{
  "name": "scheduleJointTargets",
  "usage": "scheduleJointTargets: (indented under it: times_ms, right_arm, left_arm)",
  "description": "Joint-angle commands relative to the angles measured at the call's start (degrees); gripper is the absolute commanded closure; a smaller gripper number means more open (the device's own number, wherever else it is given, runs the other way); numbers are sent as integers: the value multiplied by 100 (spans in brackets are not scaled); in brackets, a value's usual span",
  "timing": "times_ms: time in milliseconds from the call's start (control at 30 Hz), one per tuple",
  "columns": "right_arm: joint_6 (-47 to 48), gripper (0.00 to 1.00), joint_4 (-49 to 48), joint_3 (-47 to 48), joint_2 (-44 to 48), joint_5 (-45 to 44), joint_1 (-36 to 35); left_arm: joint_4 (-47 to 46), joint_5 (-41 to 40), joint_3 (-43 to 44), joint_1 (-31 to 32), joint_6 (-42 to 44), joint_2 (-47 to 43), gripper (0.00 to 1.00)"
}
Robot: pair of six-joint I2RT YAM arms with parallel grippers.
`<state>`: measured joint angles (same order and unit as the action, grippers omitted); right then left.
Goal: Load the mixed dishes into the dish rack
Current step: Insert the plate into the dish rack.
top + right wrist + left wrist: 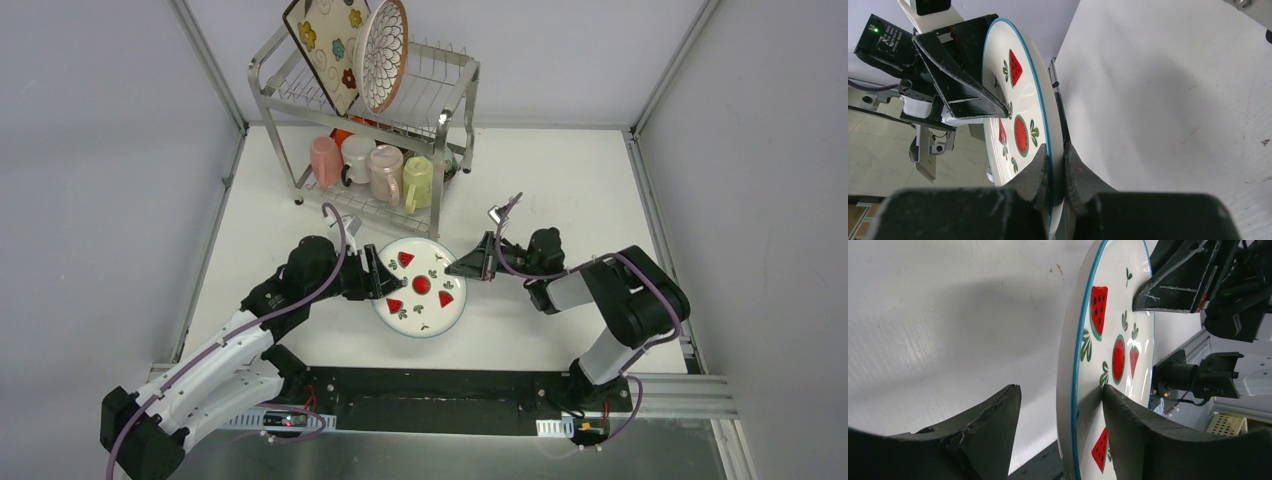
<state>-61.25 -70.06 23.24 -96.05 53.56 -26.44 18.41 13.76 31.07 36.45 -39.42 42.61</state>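
The dish rack [432, 85] at the far side of the surface [560, 190] is already mostly filled. On its upper shelf the square flowered plate [325, 45] and the brown-rimmed plate [382, 55] stand on edge side by side. On the lower shelf four mugs sit in a row: a pink mug [325, 160], a white mug [357, 157], a pale pink mug [385, 172] and a yellow-green mug [419, 182]. A bit of an orange bowl [343, 134] shows behind them, but how many bowls are in there is hidden by the mugs and wires. The one dish seen outside the rack is the white plate with red watermelon slices [421, 287], which is held face up in front of the rack, between the two arms. The right claw [1055, 152] is closed tight on the plate's rim, one finger above and one below. The left claw [1060, 389] stands open around the opposite rim: one finger lies against the painted face, and the other is clear of the underside, so it has no hold. The plate is held well clear of the surface. Judging from this, the task is near its end, with this last plate left to carry to the rack and set into a free slot on the upper shelf beside the other two plates.
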Motion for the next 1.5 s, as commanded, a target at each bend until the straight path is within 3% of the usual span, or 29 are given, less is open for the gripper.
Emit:
scheduleJointTargets:
  times_ms: [0,400,533,700,800,900,1133,1200,1233,1267,1333,1467]
  right_arm:
    - [-563,100,-770,22,604,-334,47]
    - [-264,100,-350,-158,844,-471,112]
    - [-249,100,-343,-217,922,-474,161]
    - [-298,100,-319,-267,962,-444,191]
    - [-247,98,-193,-306,1055,-475,191]
    - [-113,85,193,-299,1217,-510,189]
    - [141,36,1209,-472,2322,-786,198]
    - [321,19,1853,-484,2866,-892,188]
    - [371,17,2318,-461,3173,-900,193]
    - [616,9,2788,-423,3464,-1039,193]
    - [940,1,3831,-322,4115,-1212,191]
    - [1430,0,5441,-184,5255,-1604,192]
  left_arm:
    - [-18,419,268,64,-230,35,40]
    - [71,262,567,64,-557,-164,68]
    - [196,156,687,64,-702,-192,70]
    - [207,220,819,64,-818,-332,99]
    - [206,247,914,65,-751,-379,100]
    - [199,273,993,64,-658,-377,100]
    - [319,-3,1238,64,-548,-421,100]
    - [373,-58,1416,64,-422,-405,100]
    - [406,-82,1515,64,-347,-389,100]
    - [449,-103,1602,64,-270,-374,100]
    - [511,-175,1742,64,-147,-376,100]
    - [732,-396,2131,64,168,-327,100]
